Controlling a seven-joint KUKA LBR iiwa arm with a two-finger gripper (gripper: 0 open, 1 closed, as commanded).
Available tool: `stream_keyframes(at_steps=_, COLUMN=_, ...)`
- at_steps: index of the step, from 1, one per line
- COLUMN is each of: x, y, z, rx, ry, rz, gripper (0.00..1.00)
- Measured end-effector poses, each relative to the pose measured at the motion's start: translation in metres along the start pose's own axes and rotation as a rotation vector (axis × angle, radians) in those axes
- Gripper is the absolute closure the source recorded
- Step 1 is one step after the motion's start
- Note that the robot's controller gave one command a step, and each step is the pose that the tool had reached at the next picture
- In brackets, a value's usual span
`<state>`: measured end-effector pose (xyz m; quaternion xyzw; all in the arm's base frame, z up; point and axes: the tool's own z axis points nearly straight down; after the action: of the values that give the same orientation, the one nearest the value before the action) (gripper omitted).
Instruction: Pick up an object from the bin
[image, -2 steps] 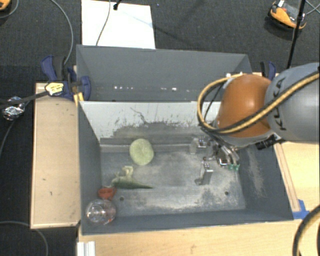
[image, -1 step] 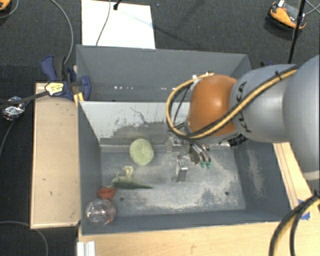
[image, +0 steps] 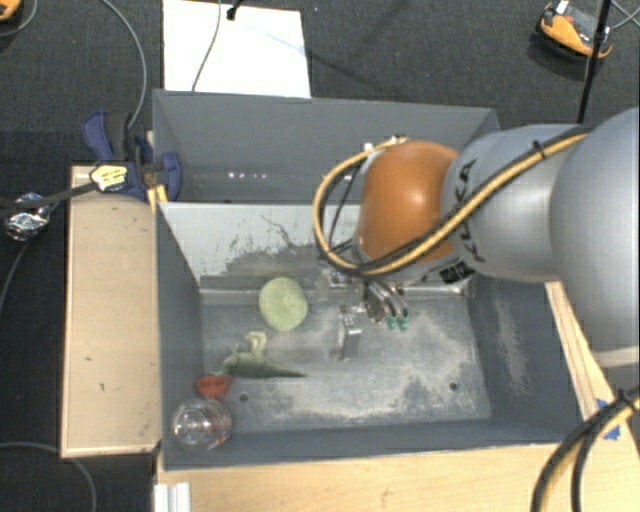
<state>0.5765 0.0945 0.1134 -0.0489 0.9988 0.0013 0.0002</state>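
Note:
My gripper (image: 348, 338) hangs below the orange wrist cover over the middle of the bin floor, with nothing seen between its fingers. A pale green round ball (image: 283, 303) lies to its left near the back wall. Further left and nearer the front lies a small green and cream toy figure (image: 252, 361) with a long dark green tail.
A small red thing (image: 212, 385) and a clear glass ball (image: 201, 424) sit in the front left corner. The arm and its cables cover the bin's back right part. Bare floor stretches to the right of the gripper and toward the front.

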Motion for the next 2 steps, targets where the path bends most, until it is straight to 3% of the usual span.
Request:
stream_keyframes(at_steps=1, x=-0.013, y=0.027, z=-0.004, rx=0.001, ry=-0.009, rz=0.08, gripper=0.0)
stream_keyframes(at_steps=2, x=-0.019, y=0.049, z=0.039, rx=-0.001, ry=-0.006, rz=0.043, gripper=0.0)
